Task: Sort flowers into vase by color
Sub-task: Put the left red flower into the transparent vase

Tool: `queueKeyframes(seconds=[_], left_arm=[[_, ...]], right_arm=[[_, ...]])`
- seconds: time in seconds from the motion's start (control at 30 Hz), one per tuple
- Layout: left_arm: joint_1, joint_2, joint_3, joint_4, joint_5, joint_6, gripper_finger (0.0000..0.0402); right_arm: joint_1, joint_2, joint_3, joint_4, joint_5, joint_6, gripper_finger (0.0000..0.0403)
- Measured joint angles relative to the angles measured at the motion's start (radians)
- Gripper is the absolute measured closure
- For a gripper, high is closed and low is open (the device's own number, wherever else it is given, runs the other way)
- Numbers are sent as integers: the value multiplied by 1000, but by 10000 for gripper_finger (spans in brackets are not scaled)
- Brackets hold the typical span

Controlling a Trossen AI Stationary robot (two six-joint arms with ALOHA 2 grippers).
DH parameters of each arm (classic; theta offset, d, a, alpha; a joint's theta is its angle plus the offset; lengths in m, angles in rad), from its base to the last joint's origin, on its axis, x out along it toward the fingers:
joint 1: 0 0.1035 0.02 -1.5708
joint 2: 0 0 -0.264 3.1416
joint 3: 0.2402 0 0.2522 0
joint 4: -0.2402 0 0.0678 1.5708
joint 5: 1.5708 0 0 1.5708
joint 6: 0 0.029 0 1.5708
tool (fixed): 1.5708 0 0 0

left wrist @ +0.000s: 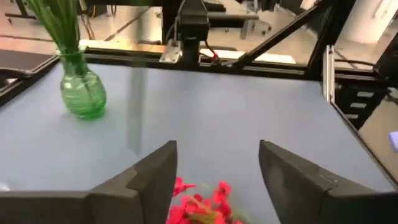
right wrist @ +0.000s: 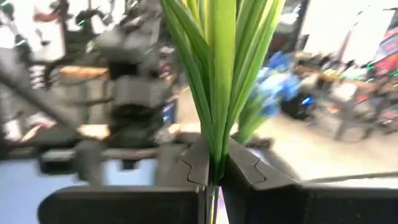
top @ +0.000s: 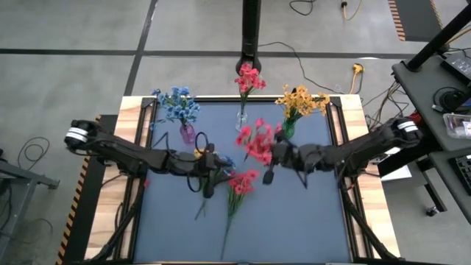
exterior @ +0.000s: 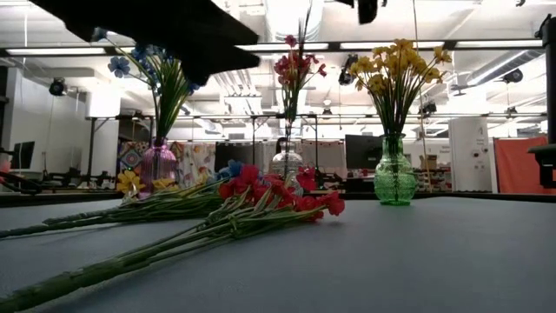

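My right gripper (top: 274,157) is above the table's middle, shut on a red-flowered sprig (top: 257,143). My left gripper (left wrist: 217,168) is open and hovers just left of another red sprig (top: 243,181), which lies flat on the blue mat with its stem toward the near edge. In the low view, more sprigs with yellow and blue blossoms (exterior: 139,183) lie beside it. Three vases stand at the far edge. The purple one (top: 188,133) holds blue flowers, the clear one (top: 241,121) holds red and the green one (top: 288,131) holds yellow. My right gripper pinches the red sprig's green stems and leaves (right wrist: 215,163) between its two fingers. The bundle rises out of the fingers, and its red blossoms (top: 257,143) are lifted clear of the mat.
The mat's near half (top: 294,228) is bare apart from the lying stems. A black post (top: 251,29) stands behind the clear vase. The table's frame rails (top: 346,147) run along both sides.
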Motion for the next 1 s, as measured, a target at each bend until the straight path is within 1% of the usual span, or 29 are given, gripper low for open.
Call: queueKeyframes(seconds=[0.07, 0.17, 0.23, 0.33, 0.43, 0.5, 0.6, 0.7, 1.0], left_arm=[[1, -60, 4, -89, -8, 1, 181], [2, -131, 51, -226, -64, 24, 175], [2, -164, 95, -312, -120, 58, 174], [2, -192, 170, -436, -185, 111, 174], [2, -199, 241, -538, -223, 160, 174], [2, -193, 267, -568, -246, 165, 174], [2, -178, 267, -580, -254, 195, 174], [2, -167, 262, -596, -254, 242, 174], [3, -160, 262, -623, -287, 271, 174]], right_arm=[[-48, -44, 0, 1, 0, -47, 387], [-142, -78, 1, 24, -4, -101, 387], [-213, -78, 0, 44, -58, -98, 387], [-313, -57, 0, 84, -168, -62, 387], [-386, -28, 0, 126, -184, -57, 387], [-424, -9, 0, 147, -185, -51, 387], [-450, 14, 0, 161, -218, -26, 387], [-449, 24, 0, 164, -237, -18, 387], [-447, 95, 68, 145, -237, -27, 387]])
